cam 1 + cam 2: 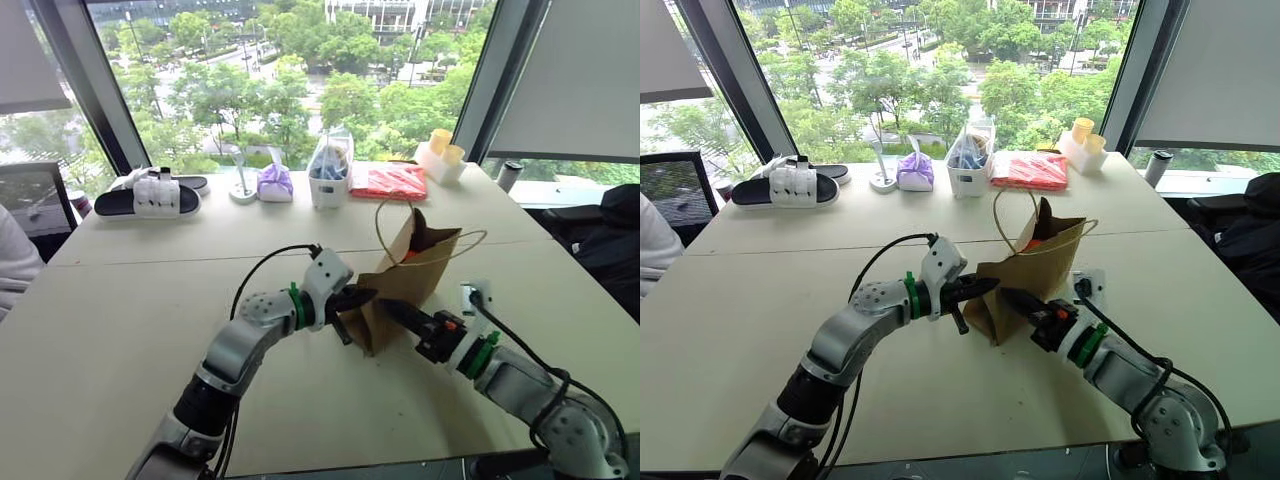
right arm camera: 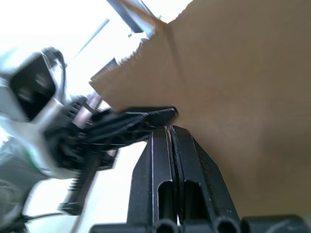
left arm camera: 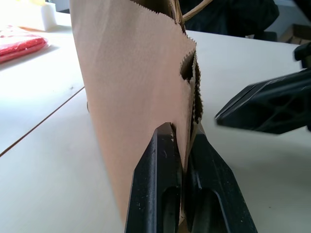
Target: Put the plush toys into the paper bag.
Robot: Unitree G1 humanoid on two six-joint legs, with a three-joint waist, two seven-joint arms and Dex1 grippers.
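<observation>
Paper bag (image 1: 405,285) near mid-table, tilted, mouth up. Something orange (image 1: 410,256) shows inside the mouth, probably 1 plush toy; the green one can't be made out. Left gripper (image 3: 183,160) clamped on the bag's paper edge. Right gripper (image 2: 170,127) pinched closed against the bag's side, whether it's gripping paper is unclear. Looks near done; remaining: confirm the 2nd toy, let go.

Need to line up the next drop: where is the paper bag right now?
The paper bag stands tilted mid-table, in front of the red packet, pinched at its near edge by the left gripper.
</observation>
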